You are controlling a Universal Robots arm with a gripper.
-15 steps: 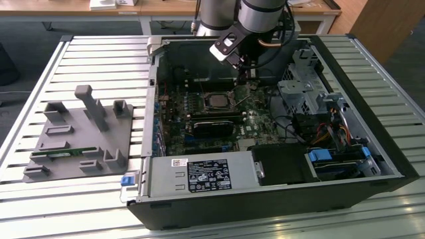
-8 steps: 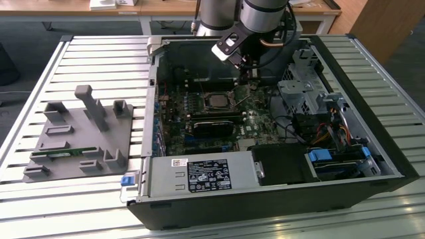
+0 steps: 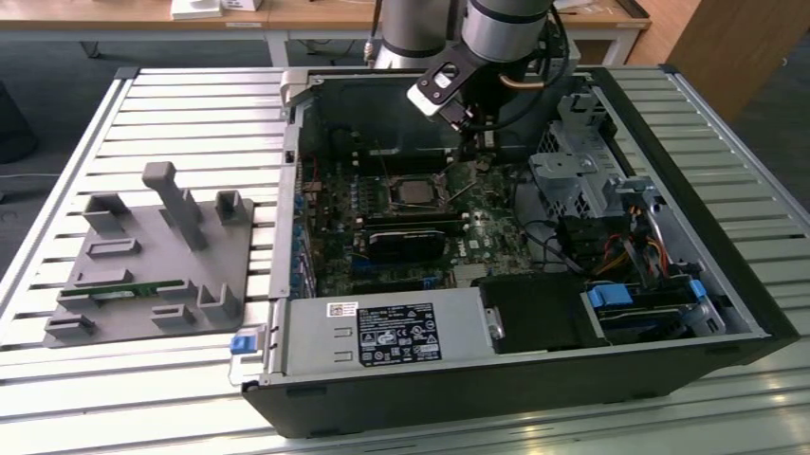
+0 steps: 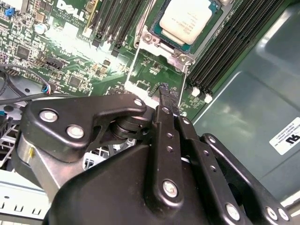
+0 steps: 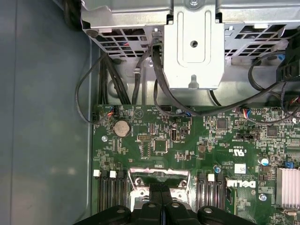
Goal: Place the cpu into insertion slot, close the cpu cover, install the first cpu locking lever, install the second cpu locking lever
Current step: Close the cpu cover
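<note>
The cpu, a flat grey square, sits in the insertion slot on the green motherboard inside the open case. The silvery cpu cover stands open, swung up off it on my gripper's side. The cover's two thin metal sides run out toward my gripper. The locking levers are unlatched. My gripper hangs just above the board beside the open cover. Its black fingers are pressed together, and I see nothing between them. In the exterior view the gripper is just beyond the socket.
Long black memory slots flank the socket. A black card lies in front of it. A metal drive cage with cables stands at the exterior view's right, and the power supply is at the front. A grey fixture sits on the slatted table.
</note>
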